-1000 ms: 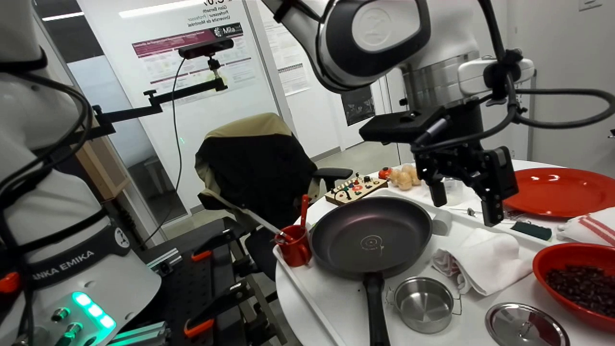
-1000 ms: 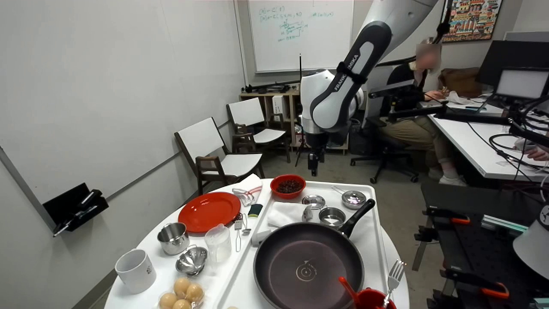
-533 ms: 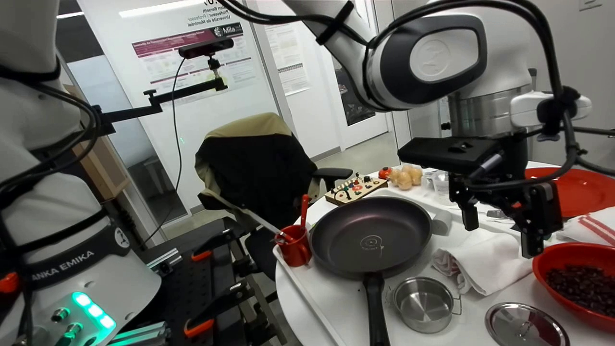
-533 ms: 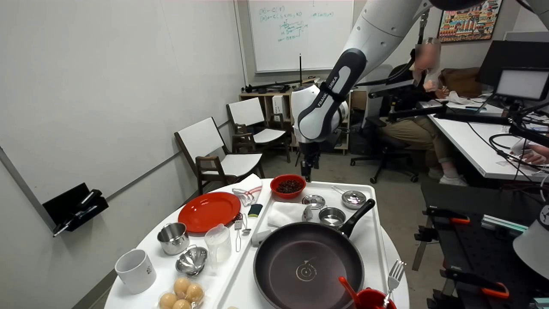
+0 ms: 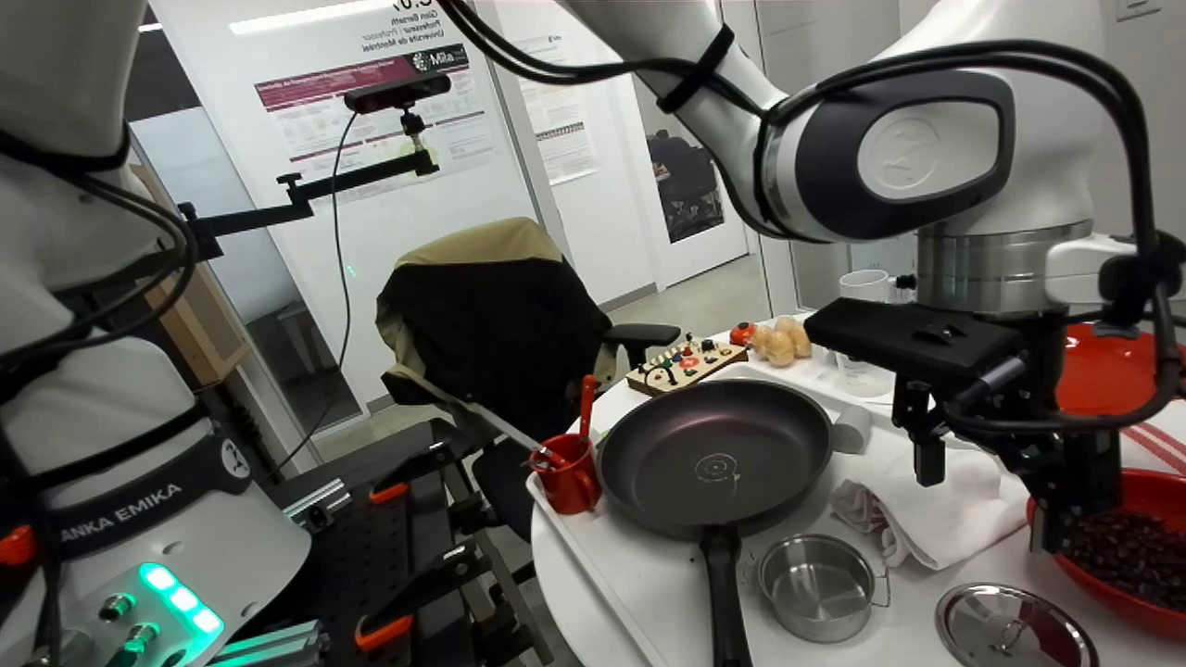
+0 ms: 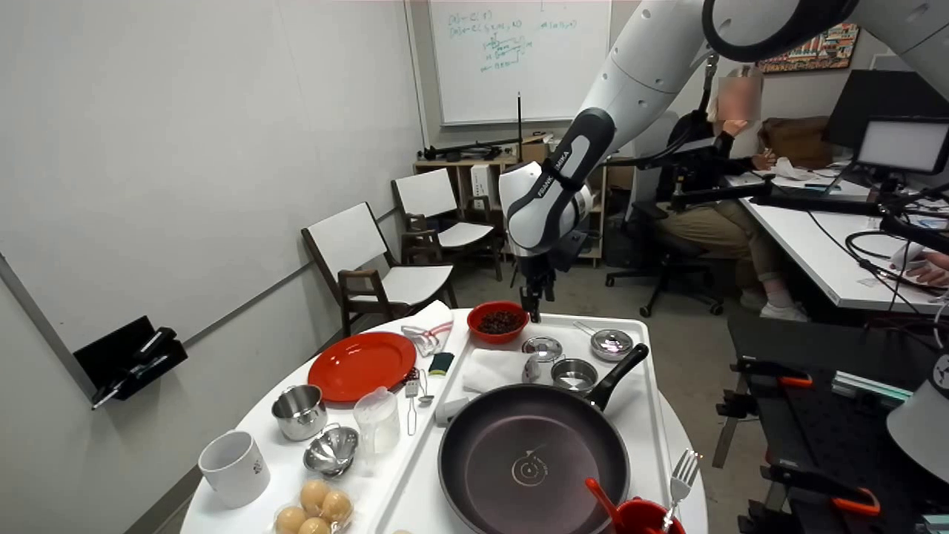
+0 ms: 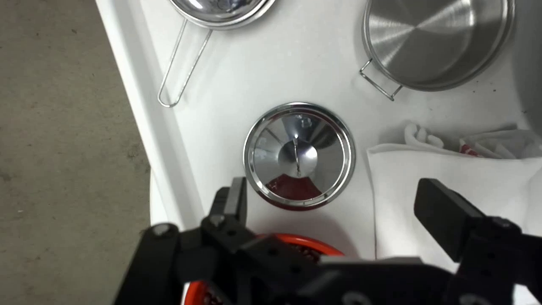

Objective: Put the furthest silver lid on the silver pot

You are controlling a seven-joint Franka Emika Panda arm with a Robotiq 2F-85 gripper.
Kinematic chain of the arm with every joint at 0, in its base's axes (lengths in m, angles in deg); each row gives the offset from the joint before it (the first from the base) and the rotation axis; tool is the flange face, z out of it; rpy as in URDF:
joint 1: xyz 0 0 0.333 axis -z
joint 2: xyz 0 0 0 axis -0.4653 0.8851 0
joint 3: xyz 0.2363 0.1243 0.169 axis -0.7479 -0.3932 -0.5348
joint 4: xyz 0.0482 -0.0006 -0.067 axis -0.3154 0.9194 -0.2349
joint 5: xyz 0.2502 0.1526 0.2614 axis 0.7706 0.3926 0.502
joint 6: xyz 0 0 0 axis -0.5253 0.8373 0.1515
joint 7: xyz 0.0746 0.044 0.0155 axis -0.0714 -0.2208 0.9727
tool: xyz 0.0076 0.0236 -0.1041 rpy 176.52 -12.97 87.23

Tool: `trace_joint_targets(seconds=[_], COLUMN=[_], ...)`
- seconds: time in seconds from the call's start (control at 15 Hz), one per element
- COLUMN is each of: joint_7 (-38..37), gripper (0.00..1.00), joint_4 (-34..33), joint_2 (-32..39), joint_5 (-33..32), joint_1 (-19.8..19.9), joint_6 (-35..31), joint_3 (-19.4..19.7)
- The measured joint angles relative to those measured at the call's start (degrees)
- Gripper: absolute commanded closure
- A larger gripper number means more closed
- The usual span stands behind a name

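The silver pot, small and round with wire handles, stands on the white tray in both exterior views (image 5: pixel 820 593) (image 6: pixel 574 375) and at the upper right of the wrist view (image 7: pixel 436 42). A round silver lid with a thin wire handle lies flat near it, in both exterior views (image 5: pixel 1012 630) (image 6: pixel 543 348) and mid wrist view (image 7: pixel 299 156). Another silver round thing with a long wire handle (image 6: pixel 612 343) lies near the tray's edge; it is cut off in the wrist view (image 7: pixel 220 10). My gripper (image 5: pixel 990 500) is open and empty, above the tray beside the red bowl.
The red bowl of dark beans (image 6: pixel 492 338) is partly behind my gripper in the wrist view. A folded white towel (image 7: pixel 470 182) lies beside the lid. The black frying pan (image 5: pixel 713 463) has its handle beside the pot. The tray's raised rim (image 7: pixel 142 118) borders the floor.
My open gripper has moved down and, in an exterior view, to the right, from above the towel area to beside the red bowl. The pot and lids have not moved.
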Motion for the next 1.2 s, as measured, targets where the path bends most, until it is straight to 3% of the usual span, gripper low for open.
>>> trace_joint_targets(seconds=[1.2], joint_7=[0.23], gripper=[0.00], joint_4=[-2.49], joint_2=[2.12], joint_5=[0.00], joint_1=[0.60], joint_6=[0.96], joint_3=[0.27])
